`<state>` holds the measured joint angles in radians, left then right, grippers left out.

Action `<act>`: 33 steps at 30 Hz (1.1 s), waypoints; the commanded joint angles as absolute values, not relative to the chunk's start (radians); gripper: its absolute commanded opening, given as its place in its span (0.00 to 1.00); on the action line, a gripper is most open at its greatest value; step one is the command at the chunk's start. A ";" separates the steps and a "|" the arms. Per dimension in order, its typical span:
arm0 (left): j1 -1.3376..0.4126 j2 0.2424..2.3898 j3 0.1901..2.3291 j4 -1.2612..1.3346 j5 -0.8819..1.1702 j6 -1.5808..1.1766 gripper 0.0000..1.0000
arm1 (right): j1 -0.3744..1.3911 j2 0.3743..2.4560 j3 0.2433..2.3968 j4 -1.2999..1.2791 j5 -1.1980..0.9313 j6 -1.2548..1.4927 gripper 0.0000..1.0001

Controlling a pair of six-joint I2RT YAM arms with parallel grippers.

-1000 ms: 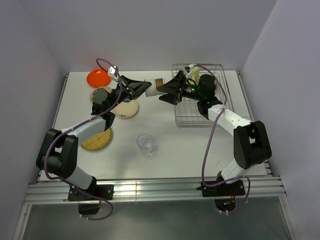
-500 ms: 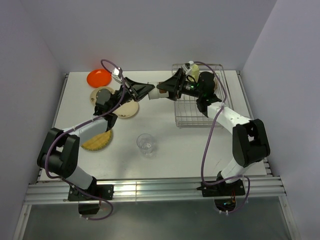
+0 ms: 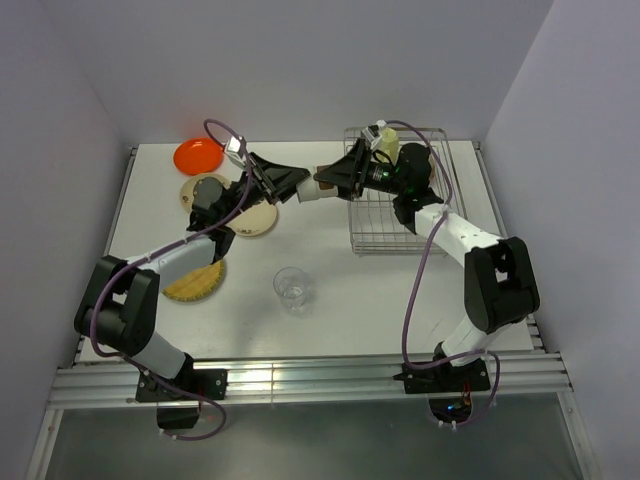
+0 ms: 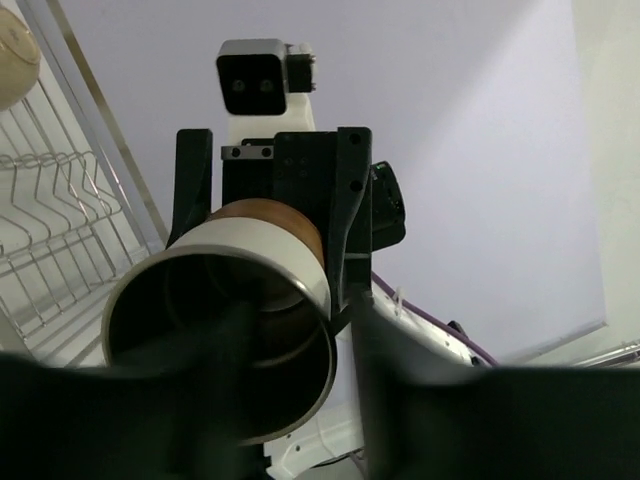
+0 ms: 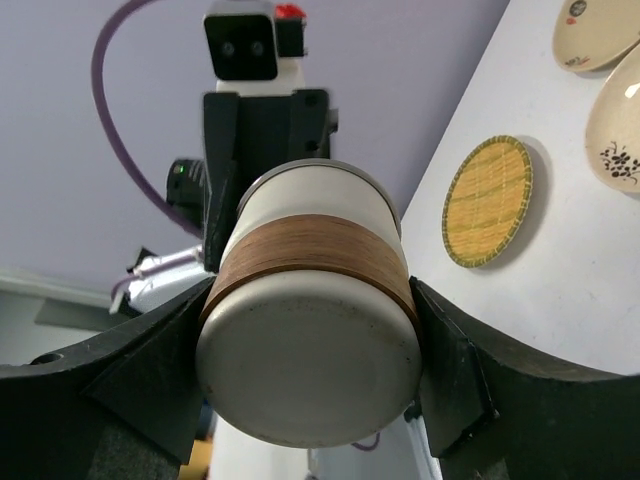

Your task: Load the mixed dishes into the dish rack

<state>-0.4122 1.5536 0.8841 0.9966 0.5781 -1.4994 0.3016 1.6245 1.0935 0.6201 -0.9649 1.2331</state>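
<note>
While a mug (image 3: 388,148) already sits in the rack (image 3: 437,215), the right claw (image 5: 310,335) clamps a cup (image 3: 322,186) — the left claw's (image 3: 298,182) grip is unclear — and plates (image 3: 250,218) and a glass (image 3: 293,287) remain.

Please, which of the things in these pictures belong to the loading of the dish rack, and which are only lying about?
Belong to the job: dish rack, orange plate, tan plate, cream plate with dark mark, woven plate, clear glass, pale yellow mug in the rack, white cup with brown band held aloft.
Only lying about: purple cables, metal rail at the near edge.
</note>
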 commanded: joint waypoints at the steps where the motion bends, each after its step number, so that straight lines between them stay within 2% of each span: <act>1: -0.417 1.546 0.930 0.982 0.606 -1.450 0.54 | 0.281 1.609 1.164 0.655 -1.040 1.095 0.00; 4: -0.410 1.494 0.934 0.876 0.578 -1.349 0.71 | 0.230 1.612 1.226 0.465 -1.046 0.927 0.00; 7: -0.399 1.410 0.966 0.617 0.499 -1.168 0.78 | 0.180 1.608 1.301 0.226 -0.991 0.609 0.00; 11: -0.387 1.312 1.014 0.313 0.347 -0.907 0.84 | 0.135 1.627 1.393 -0.050 -0.870 0.379 0.00; 14: -0.370 1.244 1.017 0.184 0.266 -0.826 0.84 | 0.114 1.690 1.495 -0.211 -0.723 0.226 0.00; 20: -0.325 1.115 0.933 0.092 0.215 -0.747 0.86 | 0.100 1.850 1.679 -0.369 -0.488 0.026 0.00; 24: -0.299 1.022 0.824 0.100 0.206 -0.756 0.86 | 0.110 1.959 1.808 -0.408 -0.396 -0.041 0.00; 33: -0.261 0.930 0.765 0.026 0.181 -0.741 0.87 | 0.190 2.100 1.996 -0.448 -0.232 -0.245 0.00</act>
